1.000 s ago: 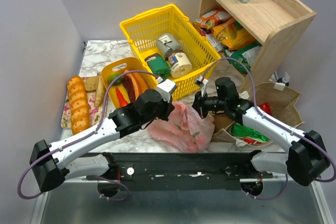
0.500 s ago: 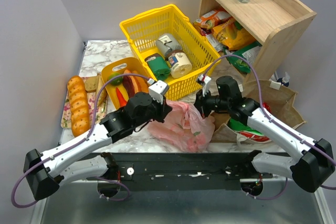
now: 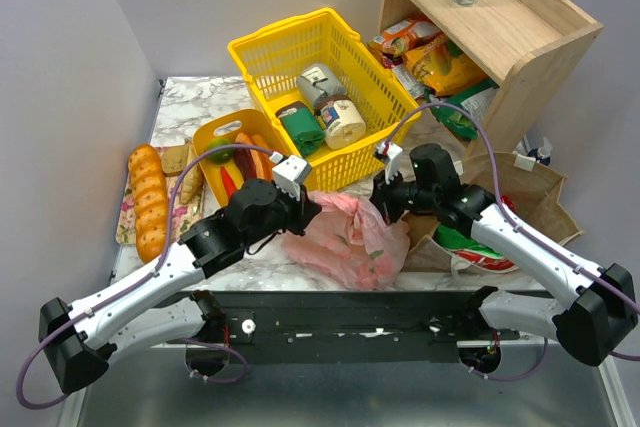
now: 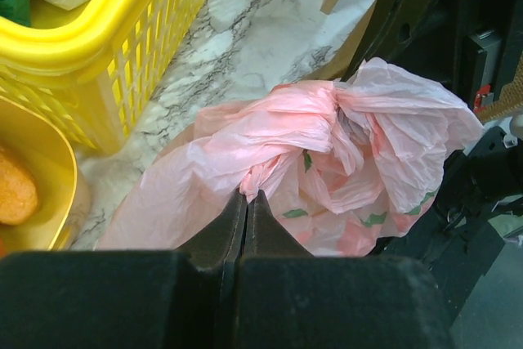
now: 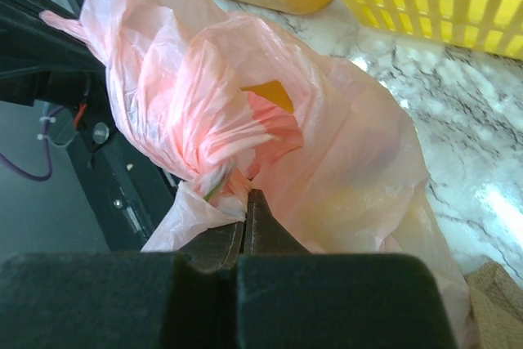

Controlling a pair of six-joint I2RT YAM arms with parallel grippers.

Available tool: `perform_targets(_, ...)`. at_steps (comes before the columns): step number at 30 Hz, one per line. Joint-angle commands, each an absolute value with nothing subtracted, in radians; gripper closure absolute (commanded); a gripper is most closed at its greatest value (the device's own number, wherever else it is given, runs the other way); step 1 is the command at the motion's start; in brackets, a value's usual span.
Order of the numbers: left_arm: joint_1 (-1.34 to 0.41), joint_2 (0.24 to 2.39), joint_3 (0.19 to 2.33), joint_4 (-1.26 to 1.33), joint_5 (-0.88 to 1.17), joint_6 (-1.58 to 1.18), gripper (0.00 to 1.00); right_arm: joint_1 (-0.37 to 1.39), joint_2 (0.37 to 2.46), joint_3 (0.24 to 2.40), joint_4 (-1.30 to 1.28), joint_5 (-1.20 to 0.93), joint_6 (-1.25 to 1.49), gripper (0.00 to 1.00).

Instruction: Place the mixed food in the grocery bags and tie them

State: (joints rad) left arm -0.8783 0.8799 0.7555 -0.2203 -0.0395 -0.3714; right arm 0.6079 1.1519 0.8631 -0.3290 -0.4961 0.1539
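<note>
Pink bag between both jaws

yellow mesh basket with tins, braided loaf, wooden shelf

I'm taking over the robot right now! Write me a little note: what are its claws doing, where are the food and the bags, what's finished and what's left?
Left claw: shut on a bunched fold of the thin pink plastic bag.
Right claw: shut on another fold of it.
The bag lies on the marble table between the arms; no knot shows.
The green-and-white crisp packet lies in the mouth of the brown paper bag, so it seems bagged.
The small plastic toy vegetables sit in the yellow oval tub.
Left: bag the toy food, tie both bags.
</note>
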Motion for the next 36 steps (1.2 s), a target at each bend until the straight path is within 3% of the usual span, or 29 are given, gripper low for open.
perform_targets(1,-0.824,0.819,0.753,-0.331,-0.161,-0.324,1.00,0.569,1.163,0.853,-0.543,-0.262,0.094,0.99)
perform_targets(23,-0.779,0.770,0.732,-0.390,-0.187,-0.336,1.00,0.569,1.106,0.945,-0.575,-0.065,0.038,0.99)
perform_targets(31,-0.769,0.769,0.726,-0.402,-0.175,-0.330,1.00,0.569,1.048,0.954,-0.482,-0.094,0.021,0.99)
perform_targets(36,-0.767,0.762,0.718,-0.411,-0.180,-0.308,1.00,0.569,1.017,0.939,-0.471,0.052,0.017,0.99)
